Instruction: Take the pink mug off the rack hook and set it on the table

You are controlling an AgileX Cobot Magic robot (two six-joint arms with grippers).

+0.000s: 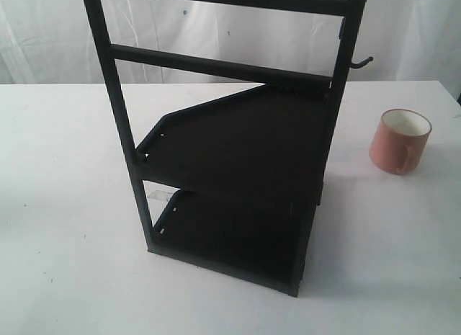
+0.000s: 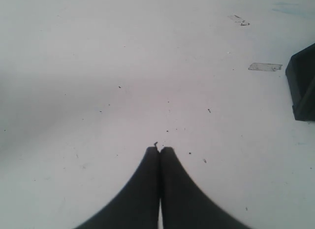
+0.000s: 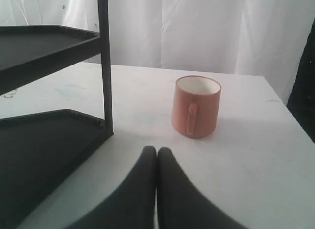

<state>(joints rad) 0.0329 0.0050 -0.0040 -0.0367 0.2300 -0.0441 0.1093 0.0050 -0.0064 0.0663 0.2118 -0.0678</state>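
Carrying everything: the bench (image 1: 65,169) is wide, white and flat, so things can stand on it safely.
Rack: the tall black rack (image 1: 238,155) stands in the middle of the bench. Its two dark shelves have nothing on them.
Mug: the pink mug (image 1: 400,142) stands upright on the bench, to the right of the rack and apart from it. It looks steady there, so I think the job is done.
Left hand: the left hand (image 2: 160,149) is pressed together and holds nothing. It sits over bare bench, out of the way.
Right hand: the right hand (image 3: 157,150) is pressed together too and holds nothing. It points toward the mug but does not touch it.
Hook: the little black hook (image 1: 362,62) sticks out of the rack's right post. Nothing hangs on it, because the mug is down.
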